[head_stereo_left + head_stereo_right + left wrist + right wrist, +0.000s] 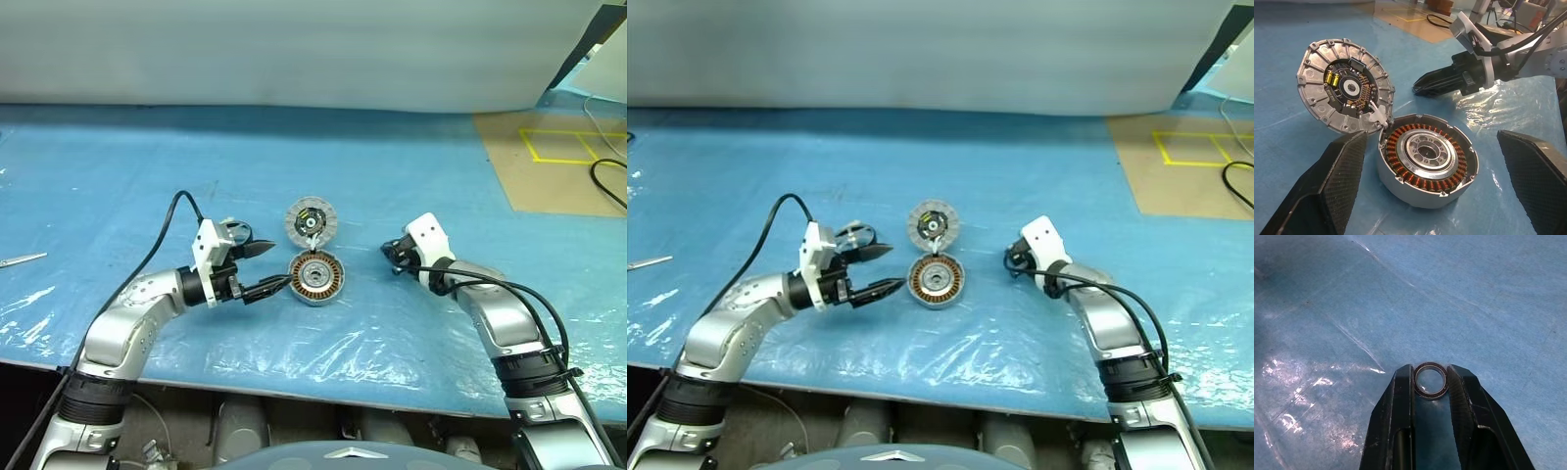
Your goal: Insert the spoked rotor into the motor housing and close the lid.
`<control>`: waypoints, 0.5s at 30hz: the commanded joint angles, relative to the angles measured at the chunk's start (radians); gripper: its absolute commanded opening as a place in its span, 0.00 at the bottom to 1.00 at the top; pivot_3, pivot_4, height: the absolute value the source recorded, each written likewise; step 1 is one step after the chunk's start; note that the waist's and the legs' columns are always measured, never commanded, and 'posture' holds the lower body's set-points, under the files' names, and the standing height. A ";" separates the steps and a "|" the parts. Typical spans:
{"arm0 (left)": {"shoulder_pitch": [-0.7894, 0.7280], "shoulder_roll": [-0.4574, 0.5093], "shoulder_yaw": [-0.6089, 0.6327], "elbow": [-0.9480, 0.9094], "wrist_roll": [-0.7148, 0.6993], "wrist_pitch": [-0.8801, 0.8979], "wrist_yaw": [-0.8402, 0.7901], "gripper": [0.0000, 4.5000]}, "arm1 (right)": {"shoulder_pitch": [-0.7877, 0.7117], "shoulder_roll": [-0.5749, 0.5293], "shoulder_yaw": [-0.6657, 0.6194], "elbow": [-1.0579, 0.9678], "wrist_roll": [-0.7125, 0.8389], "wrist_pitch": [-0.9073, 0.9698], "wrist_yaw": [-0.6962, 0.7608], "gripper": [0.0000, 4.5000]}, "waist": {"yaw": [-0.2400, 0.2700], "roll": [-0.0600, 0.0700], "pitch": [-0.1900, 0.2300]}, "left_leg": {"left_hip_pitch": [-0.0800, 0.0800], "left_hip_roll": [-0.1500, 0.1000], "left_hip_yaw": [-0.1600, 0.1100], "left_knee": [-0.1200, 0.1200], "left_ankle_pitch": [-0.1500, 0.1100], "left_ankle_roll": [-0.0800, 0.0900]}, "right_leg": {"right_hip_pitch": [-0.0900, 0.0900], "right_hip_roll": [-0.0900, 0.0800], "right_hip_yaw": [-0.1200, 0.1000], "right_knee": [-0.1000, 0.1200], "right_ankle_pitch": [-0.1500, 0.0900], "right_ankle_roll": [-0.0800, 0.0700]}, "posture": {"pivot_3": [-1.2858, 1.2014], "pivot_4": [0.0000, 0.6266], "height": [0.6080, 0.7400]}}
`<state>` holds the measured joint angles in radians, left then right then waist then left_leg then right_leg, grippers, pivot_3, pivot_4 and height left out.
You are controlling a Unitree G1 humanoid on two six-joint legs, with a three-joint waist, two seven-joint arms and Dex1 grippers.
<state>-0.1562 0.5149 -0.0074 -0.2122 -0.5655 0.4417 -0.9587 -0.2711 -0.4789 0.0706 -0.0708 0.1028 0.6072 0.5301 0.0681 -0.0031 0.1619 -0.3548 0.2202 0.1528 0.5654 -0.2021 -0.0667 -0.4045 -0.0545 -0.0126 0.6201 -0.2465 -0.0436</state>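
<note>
Here, from the head views, the motor housing (315, 278) sits on the blue tabletop (411, 176) with its copper windings exposed, and the lid (311, 221) rests just behind it, touching its rim and tilted up, white-ringed face showing. The left hand (263, 266) is spread wide and empty at the housing's left side. The right hand (394, 257) lies well to the housing's right.

Through the left wrist view, the housing (1426, 161) lies between the open fingers (1327, 186); closing carelessly could nudge it or knock the propped lid (1344, 85) flat.

In the right wrist view, the right hand (1431, 382) is pinched on a small dark metal ring (1430, 380), held only at its edges. I judge it could slip or twist out on the way to the hub.
</note>
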 commanded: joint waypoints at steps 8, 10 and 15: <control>0.011 0.052 0.029 -0.055 -0.043 0.014 -0.040 1.00 | -0.090 -0.075 0.016 -0.196 0.114 0.087 0.185 0.13 | 0.000 0.002 0.001 | 0.000 0.000 0.000 -0.001 0.000 0.000 | 0.000 0.000 0.000 -0.001 0.000 0.000 | 0.52 0.24 1.00; 0.010 0.047 0.037 -0.057 -0.031 -0.013 -0.033 1.00 | -0.116 -0.096 0.017 -0.218 0.135 0.090 0.222 0.13 | 0.000 0.002 0.001 | 0.000 0.000 0.001 -0.001 0.000 0.000 | 0.000 0.000 0.000 -0.001 0.000 0.000 | 0.52 0.24 1.00; 0.017 0.068 0.056 -0.077 -0.041 -0.040 -0.056 1.00 | -0.171 -0.137 0.053 -0.274 0.221 0.118 0.356 0.13 | 0.000 0.002 0.001 | 0.000 0.000 0.000 -0.001 0.000 0.000 | 0.000 0.000 0.000 -0.001 0.000 0.000 | 0.52 0.24 1.00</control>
<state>-0.1438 0.5705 0.0159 -0.2499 -0.5915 0.4284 -1.0003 -0.4193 -0.6041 0.1156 -0.2858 0.2784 0.7168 0.8376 0.0682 -0.0007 0.1634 -0.3548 0.2204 0.1533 0.5638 -0.2021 -0.0667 -0.4047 -0.0544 -0.0126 0.6190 -0.2464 -0.0435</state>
